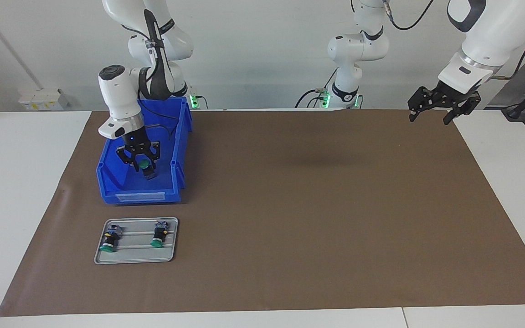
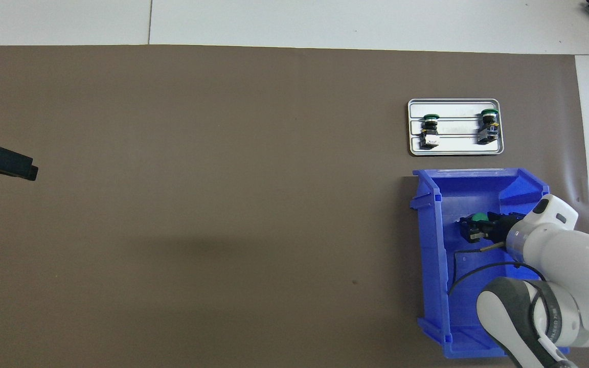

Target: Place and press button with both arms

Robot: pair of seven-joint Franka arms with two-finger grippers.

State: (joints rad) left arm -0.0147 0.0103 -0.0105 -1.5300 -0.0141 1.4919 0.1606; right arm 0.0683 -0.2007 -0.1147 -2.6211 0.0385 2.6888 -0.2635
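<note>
My right gripper (image 1: pixel 139 165) is down inside the blue bin (image 1: pixel 139 197), opening around a green-capped button (image 1: pixel 144 164) that hangs tilted between its fingers, grey block end lowest. In the overhead view the same gripper (image 2: pixel 478 228) and button (image 2: pixel 478 219) show in the bin (image 2: pixel 430 245). Two more buttons (image 1: pixel 110 239) (image 1: pixel 159 233) lie on a grey metal tray (image 1: pixel 135 253), farther from the robots than the bin. My left gripper (image 1: pixel 430 119) is open and empty, raised over the mat's corner at the left arm's end; only part of it (image 2: pixel 3 163) shows from overhead.
The tray (image 2: pixel 455 110) with its two buttons (image 2: pixel 430 132) (image 2: pixel 489 128) lies just past the bin's open end. A brown mat (image 1: pixel 312 205) covers the table. A thin black cable (image 2: pixel 471 266) on my right arm hangs over the bin.
</note>
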